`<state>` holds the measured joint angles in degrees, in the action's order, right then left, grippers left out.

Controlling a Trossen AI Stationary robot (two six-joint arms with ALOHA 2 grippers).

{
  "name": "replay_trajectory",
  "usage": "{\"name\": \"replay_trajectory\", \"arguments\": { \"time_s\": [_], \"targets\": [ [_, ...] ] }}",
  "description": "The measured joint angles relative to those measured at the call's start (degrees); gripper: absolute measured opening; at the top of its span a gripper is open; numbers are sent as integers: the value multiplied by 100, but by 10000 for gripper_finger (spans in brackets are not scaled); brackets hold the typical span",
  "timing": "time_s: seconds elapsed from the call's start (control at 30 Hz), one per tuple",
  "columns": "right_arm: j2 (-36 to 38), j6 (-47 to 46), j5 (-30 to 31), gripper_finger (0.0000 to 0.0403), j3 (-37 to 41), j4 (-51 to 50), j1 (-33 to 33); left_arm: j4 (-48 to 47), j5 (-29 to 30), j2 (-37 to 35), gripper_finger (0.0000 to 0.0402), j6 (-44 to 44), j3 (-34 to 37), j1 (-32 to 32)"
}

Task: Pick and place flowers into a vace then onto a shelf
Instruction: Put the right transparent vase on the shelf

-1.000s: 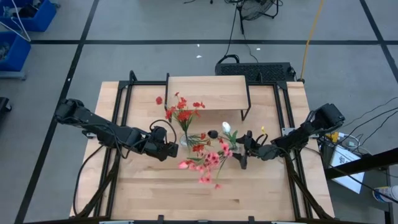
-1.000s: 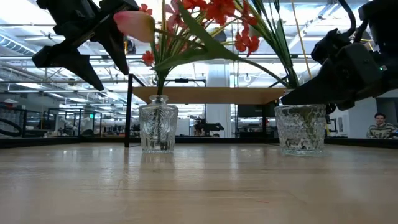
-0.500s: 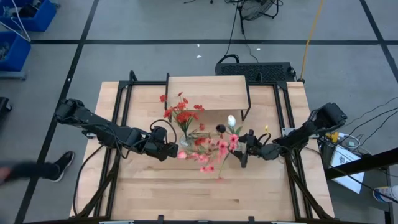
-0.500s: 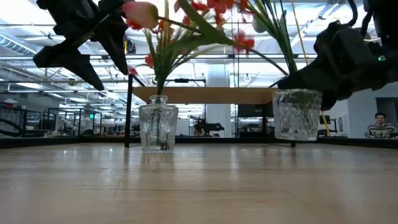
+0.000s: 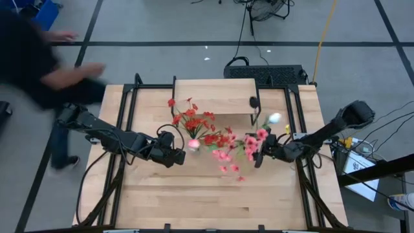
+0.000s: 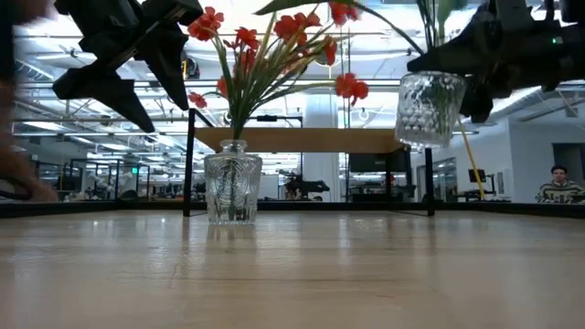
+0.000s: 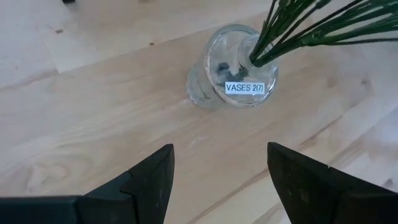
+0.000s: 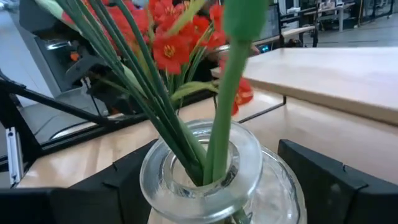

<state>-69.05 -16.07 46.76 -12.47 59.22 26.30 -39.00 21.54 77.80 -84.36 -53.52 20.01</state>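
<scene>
A clear glass vase [image 5: 193, 146] with a spray of red flowers [image 5: 191, 120] stands on its base on the table; it also shows in the low view [image 6: 231, 187] and in the left wrist view [image 7: 233, 74]. My left gripper [image 5: 176, 154] hovers open just left of it, touching nothing. My right gripper [image 5: 261, 154] is shut on a second glass vase [image 6: 428, 105] that carries pink blossoms [image 5: 249, 145], a white bud [image 5: 274, 118] and green stems [image 8: 214, 118]. The shelf [image 5: 213, 96] stands at the far side, with its board [image 6: 311, 139] behind both vases. My right gripper holds the second vase by its round body [image 8: 267, 186], just below the neck, pinched between the two fingers [image 8: 336, 180]. The fingers come in level from the table's right side. The vase is lifted clear of the table and stays about upright, flowers rising above it.
A person [image 5: 39, 58] moves past the table's far left corner, an arm reaching over the floor. The shelf's black legs [image 6: 190, 164] stand beside the resting vase. Bare tabletop [image 5: 207, 200] lies toward the near edge. A black box [image 5: 265, 72] sits behind the shelf.
My right gripper has risen and shifted toward the table's right and far side, lifting the second vase from the tabletop to well above it; its pink blossoms and white bud swung right with it. A person has come in at the far left.
</scene>
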Motion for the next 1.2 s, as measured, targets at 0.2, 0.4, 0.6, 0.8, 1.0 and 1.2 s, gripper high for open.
{"name": "replay_trajectory", "arguments": {
  "time_s": [0.2, 0.4, 0.6, 0.8, 1.0, 1.2],
  "targets": [
    [757, 26, 3, 287, -30, -800, 0, -7, 159, 0, 257, 68, 0, 0],
    [1164, 32, -42, 287, -502, -2089, -77, -22, 203, 0, 257, 68, 0, 0],
    [1311, 221, -48, 287, -837, -2296, -201, -22, 207, 0, 257, 66, 0, 0],
    [1578, 194, -159, 287, -1069, -2711, -235, -22, 253, 0, 257, 129, 0, 0],
    [1786, 167, -188, 287, -1645, -3811, -388, -11, 258, 0, 257, 192, 0, 1],
    [1869, 244, -200, 287, -2262, -4439, -682, -5, 408, 0, 257, 268, 0, 0]
  ]
}}
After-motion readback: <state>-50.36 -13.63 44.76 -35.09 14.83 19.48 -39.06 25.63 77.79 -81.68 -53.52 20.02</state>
